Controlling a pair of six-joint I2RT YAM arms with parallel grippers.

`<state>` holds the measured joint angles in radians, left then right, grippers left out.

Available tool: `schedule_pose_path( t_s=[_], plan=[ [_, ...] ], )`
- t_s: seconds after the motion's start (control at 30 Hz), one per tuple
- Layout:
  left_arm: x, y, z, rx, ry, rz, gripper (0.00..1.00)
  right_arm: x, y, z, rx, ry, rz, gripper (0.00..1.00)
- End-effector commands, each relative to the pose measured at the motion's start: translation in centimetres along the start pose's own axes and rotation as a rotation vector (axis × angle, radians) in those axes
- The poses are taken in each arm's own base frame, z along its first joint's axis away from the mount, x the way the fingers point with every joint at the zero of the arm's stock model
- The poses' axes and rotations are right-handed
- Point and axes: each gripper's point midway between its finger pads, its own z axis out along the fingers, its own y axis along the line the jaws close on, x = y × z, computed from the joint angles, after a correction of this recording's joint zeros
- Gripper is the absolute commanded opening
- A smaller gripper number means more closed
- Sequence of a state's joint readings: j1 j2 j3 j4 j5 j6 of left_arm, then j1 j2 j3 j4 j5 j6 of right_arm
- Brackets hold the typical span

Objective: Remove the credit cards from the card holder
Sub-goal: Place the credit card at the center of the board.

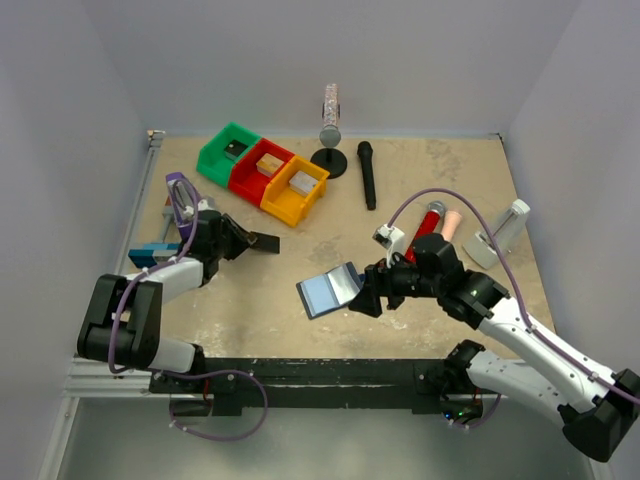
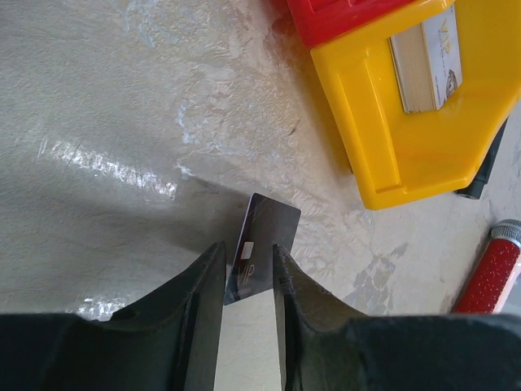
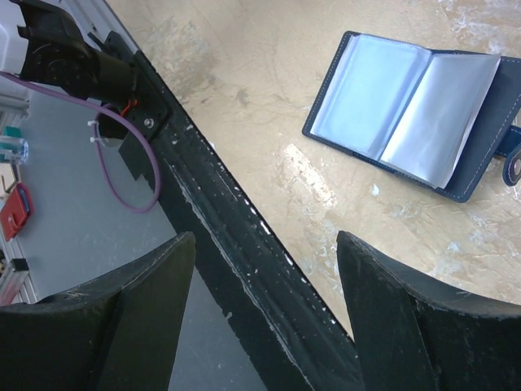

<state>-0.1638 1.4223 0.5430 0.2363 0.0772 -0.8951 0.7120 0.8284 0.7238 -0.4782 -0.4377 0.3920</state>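
Since the card holder (image 1: 328, 290) is flopped open flat on the table (image 1: 420, 190) right in the middle, pockets facing up, the whole next move comes down to who's closest, and that's clearly the right arm. The open wallet stretches roughly left to right in the top view. Its snap tab (image 3: 514, 163) sticks out on the end toward the right gripper (image 3: 265, 236), which sits just beside that end. From the right wrist camera the wallet is ahead and off to the right, not lined up between the fingers. Those jaws are spread wide with nothing in them and nothing touching them.

Pockets look pale and glossy, and honestly I can't tell if any cards are tucked in there.

Further out on the left side, the black card (image 2: 262, 244) is well apart from the wallet, near the yellow bin (image 2: 383, 147). It's sitting tilted in the gap of the left gripper (image 2: 247, 248), whose fingers are only partway apart. The card leans against one finger. Whether it's actually pinched or just loose in there, can't tell from these views.
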Motion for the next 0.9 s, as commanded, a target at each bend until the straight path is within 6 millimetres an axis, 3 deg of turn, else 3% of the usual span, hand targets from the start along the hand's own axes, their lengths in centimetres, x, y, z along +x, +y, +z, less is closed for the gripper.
schedule_pose_path(
  t_s=[0.0,0.4,0.57,0.67,0.73,0.87],
  plan=[
    [-1.8,-1.3,-0.4,0.027,-0.046,0.026,0.35,-0.9,0.4,0.0,-0.015,-0.022,-0.017,0.75],
    [-2.6,-2.1,-2.2,0.036,-0.072,0.025,0.45,-0.9,-0.1,0.1,0.014,-0.015,-0.011,0.77],
    [-1.9,-5.4,-5.1,0.118,-0.079,0.055,0.48,-1.5,-3.3,0.6,0.205,-0.021,0.051,0.79],
    [1.1,-8.1,-7.1,0.171,-0.059,0.155,0.49,-1.4,-5.7,1.5,0.324,0.017,0.09,0.81],
    [4.2,-8.9,-8.3,0.204,-0.014,0.192,0.49,-1.2,-7.2,2.2,0.382,0.036,0.121,0.81],
    [9.9,-8.2,-9.7,0.235,0.069,0.266,0.48,-1.1,-10.6,3.2,0.455,0.003,0.257,0.83]
  ],
)
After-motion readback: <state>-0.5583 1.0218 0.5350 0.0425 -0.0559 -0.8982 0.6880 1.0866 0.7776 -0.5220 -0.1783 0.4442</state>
